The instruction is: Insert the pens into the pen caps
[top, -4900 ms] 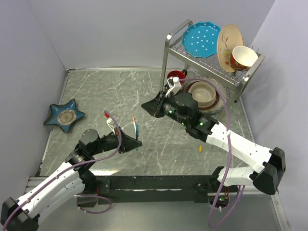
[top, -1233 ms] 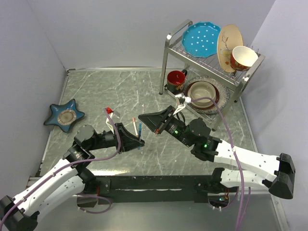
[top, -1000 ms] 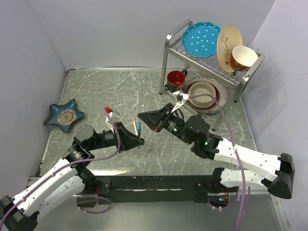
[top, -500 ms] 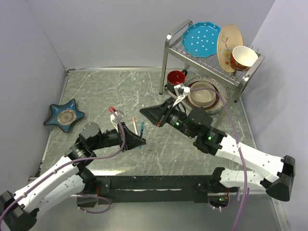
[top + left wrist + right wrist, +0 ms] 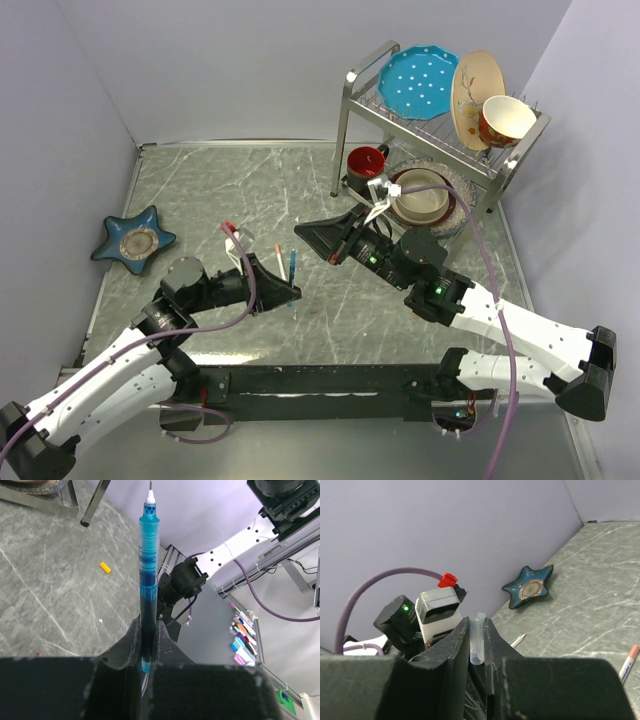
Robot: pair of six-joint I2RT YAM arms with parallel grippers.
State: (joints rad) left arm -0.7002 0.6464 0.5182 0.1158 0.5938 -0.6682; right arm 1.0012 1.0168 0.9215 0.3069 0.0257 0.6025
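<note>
My left gripper (image 5: 288,293) (image 5: 148,626) is shut on the lower end of a blue-teal pen (image 5: 292,266) (image 5: 148,555), which stands upright with its tip uppermost. A short clear pen cap (image 5: 477,642) is pinched, open end up, in my right gripper (image 5: 303,232) (image 5: 477,624), which hovers just right of the blue pen and points left toward it. A white pen (image 5: 279,259) (image 5: 518,640) lies on the table beside the left gripper. It lies at the right in the right wrist view. A yellow-orange cap (image 5: 104,567) rests on the table.
A dish rack (image 5: 440,110) with plates and a cup stands at the back right. Under it are a red mug (image 5: 366,160) and a bowl (image 5: 420,195) on a plate. A blue star-shaped dish (image 5: 135,240) (image 5: 530,587) sits at the left.
The right gripper has drawn slightly up with the clear cap. The left gripper and blue pen have barely shifted. Both grips are unchanged.
</note>
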